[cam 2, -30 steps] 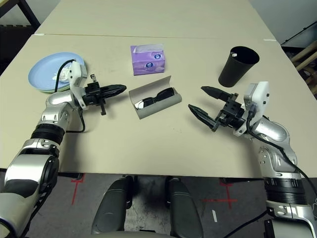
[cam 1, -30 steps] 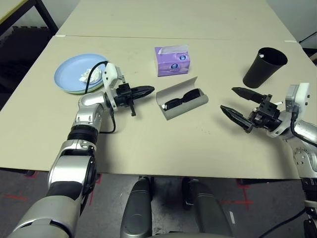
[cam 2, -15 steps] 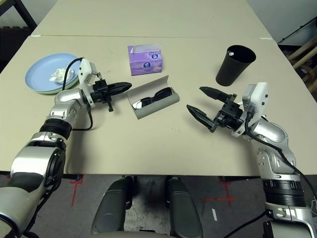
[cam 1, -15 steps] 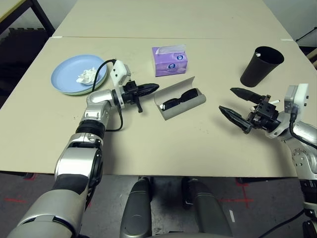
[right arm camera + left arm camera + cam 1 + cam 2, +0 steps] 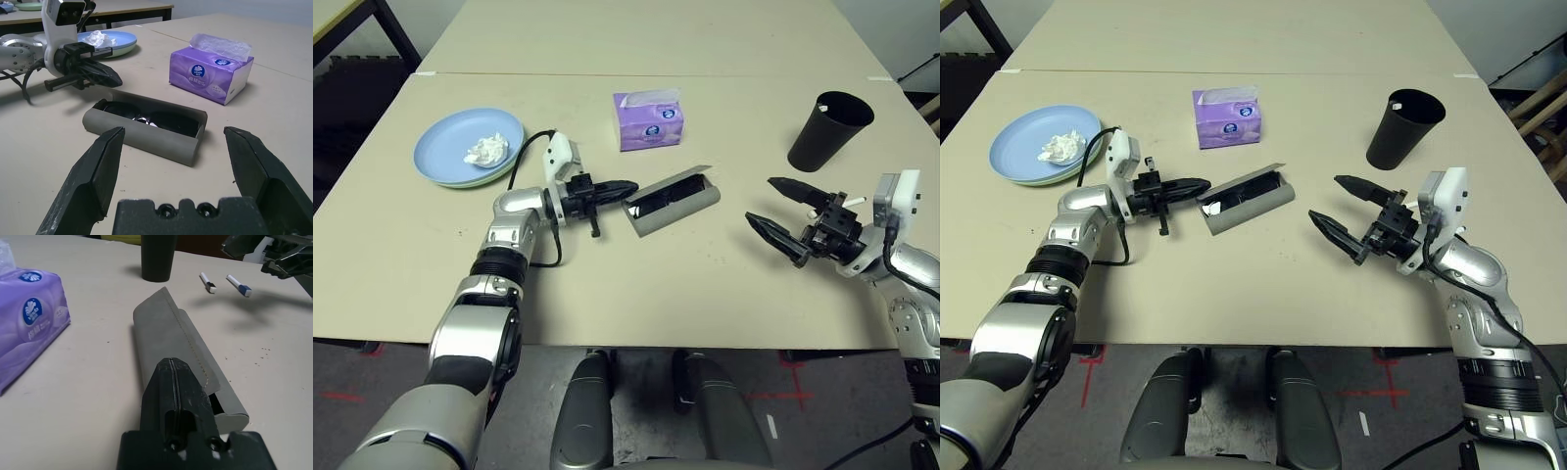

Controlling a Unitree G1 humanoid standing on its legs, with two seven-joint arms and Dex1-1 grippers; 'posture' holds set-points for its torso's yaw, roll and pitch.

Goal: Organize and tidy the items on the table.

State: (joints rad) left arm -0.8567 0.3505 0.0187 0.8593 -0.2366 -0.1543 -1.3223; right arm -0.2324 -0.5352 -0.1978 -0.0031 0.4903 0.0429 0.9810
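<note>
In the left eye view, the left gripper (image 5: 634, 188), clenched on nothing, is at the near-left end of the grey glasses case (image 5: 675, 208), whose flap leans partway over the sunglasses (image 5: 668, 195) inside. If the arm pushes sideways rather than over and down, the whole case could slide or turn on the table (image 5: 607, 294), since nothing braces its other side. The tissue wad (image 5: 487, 150) sits on the light blue plate (image 5: 445, 145), stacked on the pale green plate (image 5: 495, 176); the forearm's cable loops close to the rim, so a backward swing could snag the stack.

In the right eye view, the right gripper (image 5: 1340, 213) stands released, well apart from the case and nearer the black cup (image 5: 1405, 128). A wide sweep outward could knock that tall cup over.

In the left wrist view, the closed fingertips overlap the flap (image 5: 171, 333). Pressing too hard there could crease it, and lifting away too soon could let it spring open.

In the right wrist view, the sunglasses lie in the case's trough beneath the raised flap; if they ride high, their frame could keep the flap from closing flat.
</note>
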